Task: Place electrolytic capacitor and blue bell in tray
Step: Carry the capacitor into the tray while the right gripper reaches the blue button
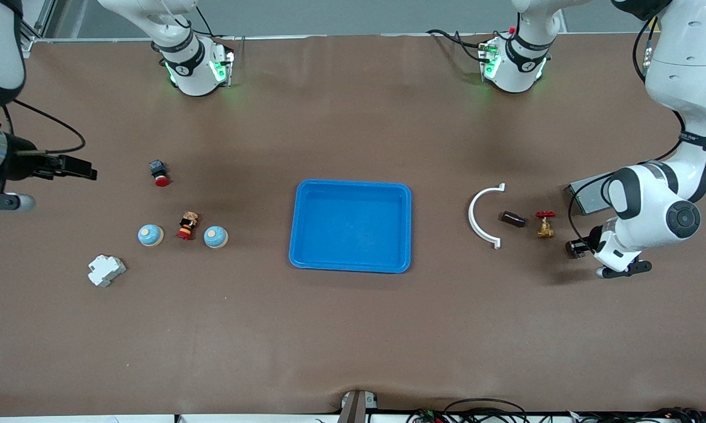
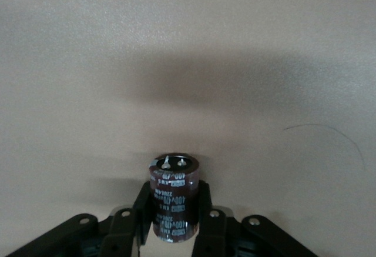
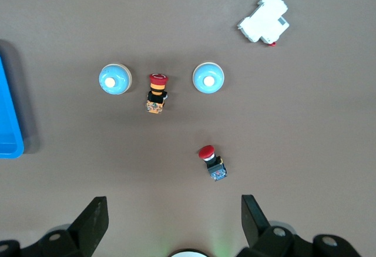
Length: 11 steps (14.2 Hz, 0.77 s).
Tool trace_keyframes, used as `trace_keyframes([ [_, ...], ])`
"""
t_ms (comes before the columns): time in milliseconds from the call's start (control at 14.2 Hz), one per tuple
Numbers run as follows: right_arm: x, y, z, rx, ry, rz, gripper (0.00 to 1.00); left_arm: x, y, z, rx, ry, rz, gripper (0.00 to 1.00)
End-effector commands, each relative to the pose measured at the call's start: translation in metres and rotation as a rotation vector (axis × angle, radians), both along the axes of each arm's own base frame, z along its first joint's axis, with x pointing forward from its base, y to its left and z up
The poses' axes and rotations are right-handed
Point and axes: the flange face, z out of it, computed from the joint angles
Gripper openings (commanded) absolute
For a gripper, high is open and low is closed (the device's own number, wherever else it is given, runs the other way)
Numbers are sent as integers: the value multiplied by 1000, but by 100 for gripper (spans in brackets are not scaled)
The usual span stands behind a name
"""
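Observation:
My left gripper (image 1: 577,248) is low over the table at the left arm's end. In the left wrist view it (image 2: 173,203) is shut on a dark brown electrolytic capacitor (image 2: 174,189) with white print. Two blue bells (image 1: 151,235) (image 1: 215,237) sit toward the right arm's end and also show in the right wrist view (image 3: 114,79) (image 3: 208,79). The bright blue tray (image 1: 353,183) lies empty at the table's middle; its edge shows in the right wrist view (image 3: 9,116). My right gripper (image 1: 74,166) (image 3: 174,222) is open and empty, high over the right arm's end.
Between the bells stands a red-capped switch (image 1: 187,226); a red push button (image 1: 160,174) lies farther from the camera and a white breaker (image 1: 106,270) nearer. Near the left gripper are a white curved clip (image 1: 483,217), a dark brown cylinder (image 1: 513,219), a brass valve (image 1: 545,224) and a grey box (image 1: 588,194).

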Motion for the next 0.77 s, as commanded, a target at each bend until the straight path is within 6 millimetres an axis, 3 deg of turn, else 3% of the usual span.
trace_keyframes([
  [0, 8, 6, -30, 4, -14, 3, 100, 5, 0, 21, 14, -19, -2, 0],
  [282, 6, 6, -70, 0, -44, -2, 100, 2, -24, 74, -6, 24, 23, 0],
  [493, 3, 5, -99, -6, -76, -6, 100, 0, -72, 108, -14, 48, 92, 0],
  [704, 8, 3, -124, -18, -79, 7, 100, -2, -128, 122, -25, 62, 173, 0],
])
